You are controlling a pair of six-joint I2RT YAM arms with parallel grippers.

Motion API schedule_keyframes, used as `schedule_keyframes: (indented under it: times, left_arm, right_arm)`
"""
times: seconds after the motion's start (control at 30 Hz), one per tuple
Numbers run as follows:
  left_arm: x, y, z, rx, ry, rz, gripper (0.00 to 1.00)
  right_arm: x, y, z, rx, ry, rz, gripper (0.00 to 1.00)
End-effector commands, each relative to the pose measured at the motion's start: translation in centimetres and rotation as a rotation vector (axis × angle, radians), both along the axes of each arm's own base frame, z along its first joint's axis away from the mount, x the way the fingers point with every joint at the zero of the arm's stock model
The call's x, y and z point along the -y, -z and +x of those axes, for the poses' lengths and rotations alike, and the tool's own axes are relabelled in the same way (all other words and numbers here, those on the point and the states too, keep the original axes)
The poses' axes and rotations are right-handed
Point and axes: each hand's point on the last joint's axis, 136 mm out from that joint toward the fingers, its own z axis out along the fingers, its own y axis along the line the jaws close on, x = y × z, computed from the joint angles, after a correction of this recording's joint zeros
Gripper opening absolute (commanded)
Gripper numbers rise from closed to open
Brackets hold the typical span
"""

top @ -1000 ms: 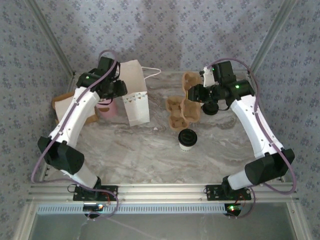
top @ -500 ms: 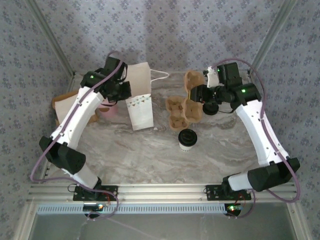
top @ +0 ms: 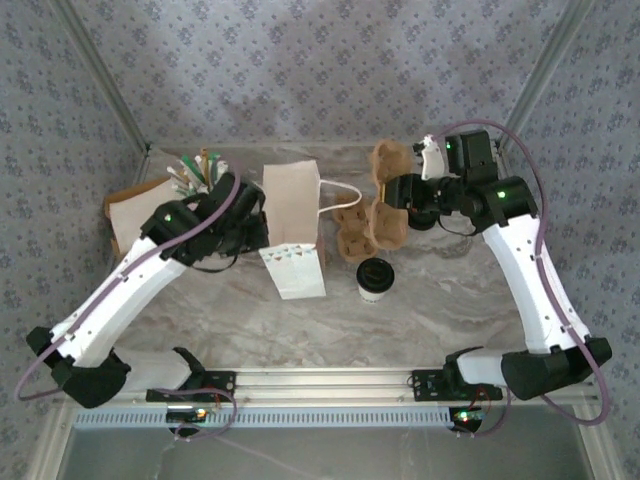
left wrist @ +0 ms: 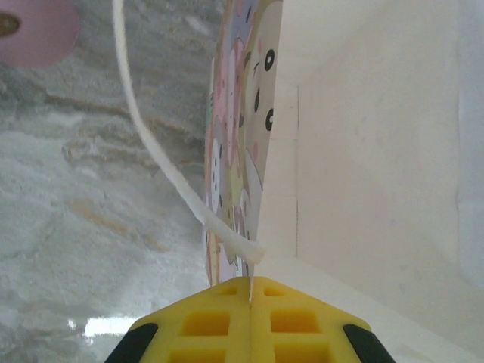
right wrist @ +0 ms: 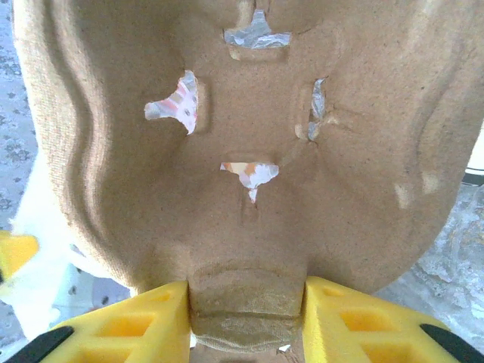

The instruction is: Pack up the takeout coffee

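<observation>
**Bag and carrier both in hand, coffee waiting on the table**

Nearest to us, the takeout coffee stands upright on the marble table, lid on. It is free of both arms, just right of the white bag and just near of the cup carrier.

The bag sits left of the cup, with its cord handle reaching towards the carrier. We judge it is held there so its mouth ends up beside the cup. The left gripper is at the bag's left edge. In its wrist view the yellow fingertips meet with no gap, pinched on the bag's rim where the cord handle runs in.

Farther right, the right gripper keeps the carrier tipped up on edge, probably to clear room. Its wrist view shows the fingers part-way apart and clamped on a tab of the carrier's rim. A pink cup stands left of the bag.
</observation>
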Motion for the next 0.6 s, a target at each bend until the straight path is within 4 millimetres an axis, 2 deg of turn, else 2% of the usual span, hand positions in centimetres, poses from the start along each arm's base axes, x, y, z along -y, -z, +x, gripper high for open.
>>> schedule_keyframes:
  times: [0.0, 0.27, 0.57]
  left_arm:
    - [-0.5, 1.0, -1.2, -0.005, -0.086, -0.004, 0.01]
    - [-0.3, 1.4, -3.6, -0.004, -0.086, 0.008, 0.01]
    - [1.0, 1.8, -4.8, -0.007, -0.067, -0.023, 0.04]
  right_arm:
    - [0.2, -0.7, -1.5, -0.007, -0.007, 0.026, 0.41]
    - [0.5, -1.5, -2.7, 0.005, -0.001, 0.036, 0.41]
    - [0.4, -2.7, -3.3, 0.018, -0.001, 0.066, 0.41]
